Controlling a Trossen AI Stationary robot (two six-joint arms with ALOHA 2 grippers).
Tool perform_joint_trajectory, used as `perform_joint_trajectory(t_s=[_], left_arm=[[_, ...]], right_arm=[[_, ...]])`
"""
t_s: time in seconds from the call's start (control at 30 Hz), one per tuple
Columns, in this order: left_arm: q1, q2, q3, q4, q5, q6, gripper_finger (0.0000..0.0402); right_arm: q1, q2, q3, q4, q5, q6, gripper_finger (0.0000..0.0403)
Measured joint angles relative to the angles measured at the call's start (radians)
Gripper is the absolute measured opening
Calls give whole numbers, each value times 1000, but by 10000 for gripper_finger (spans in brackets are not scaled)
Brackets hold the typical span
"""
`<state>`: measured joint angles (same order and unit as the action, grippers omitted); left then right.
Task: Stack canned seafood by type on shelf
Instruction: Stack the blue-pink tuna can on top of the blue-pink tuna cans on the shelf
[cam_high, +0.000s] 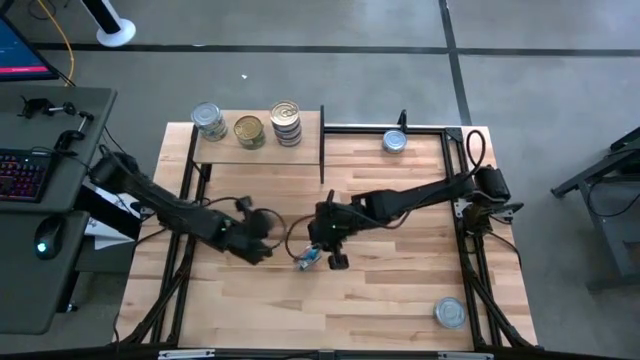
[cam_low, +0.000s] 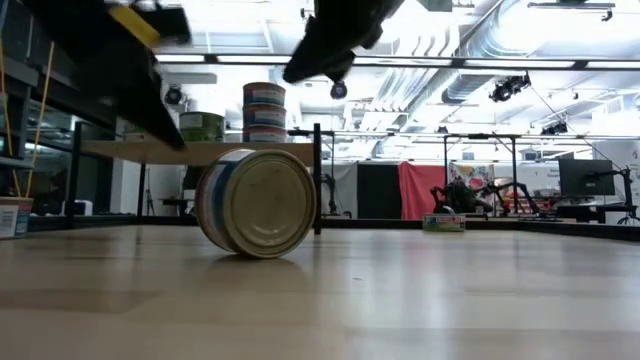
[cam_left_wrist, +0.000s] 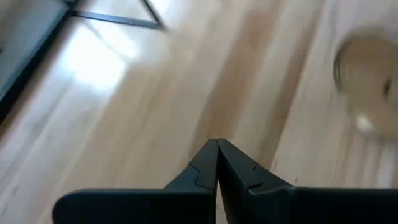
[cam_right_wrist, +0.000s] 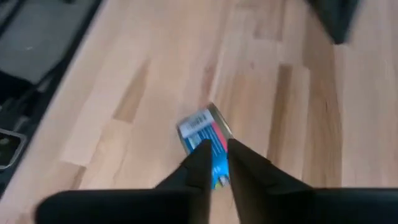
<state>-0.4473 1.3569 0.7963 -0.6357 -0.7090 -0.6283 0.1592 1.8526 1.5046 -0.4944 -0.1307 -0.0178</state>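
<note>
One tin of canned seafood (cam_high: 308, 258) lies on its curved side near the table's middle, its gold end (cam_low: 262, 203) facing the low camera. My right gripper (cam_right_wrist: 217, 152) hangs above it, slightly open, touching nothing; the tin's blue label (cam_right_wrist: 205, 134) shows past the fingertips. My left gripper (cam_left_wrist: 216, 146) is shut and empty, just left of that tin (cam_high: 262, 230) and above the table. On the shelf (cam_high: 225, 148) at the far left stand a silver-topped tin (cam_high: 208, 120), a gold-topped tin (cam_high: 249, 131) and a stack of tins (cam_high: 286, 123).
Another tin (cam_high: 395, 141) stands on the table at the far right and one more (cam_high: 450, 313) near the front right corner. The shelf's black upright (cam_low: 317, 178) stands just behind the lying tin. A desk with a keyboard (cam_high: 25, 175) lies left of the table.
</note>
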Motion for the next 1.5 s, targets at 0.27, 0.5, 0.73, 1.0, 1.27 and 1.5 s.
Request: perform_joint_trajectory(t_s=[0.27, 0.5, 0.73, 1.0, 1.27, 1.5], left_arm=[[-91, -88, 1, 6, -297, -444, 0], [-99, -92, 1, 90, -363, -486, 0], [-99, -148, 2, 254, -320, -319, 0], [-99, -283, 2, 368, -261, -87, 0], [-99, -384, 2, 528, -279, 145, 0], [-103, -429, 4, 860, -283, 495, 0]], right_arm=[[-9, 14, 5, 18, -48, -135, 204], [14, 87, 5, 19, -28, -241, 302], [20, 141, 5, 24, 58, -322, 307], [20, 153, 5, 17, 39, -328, 307], [20, 186, 5, 78, 57, -332, 307], [22, 201, 5, 61, 75, -319, 255]])
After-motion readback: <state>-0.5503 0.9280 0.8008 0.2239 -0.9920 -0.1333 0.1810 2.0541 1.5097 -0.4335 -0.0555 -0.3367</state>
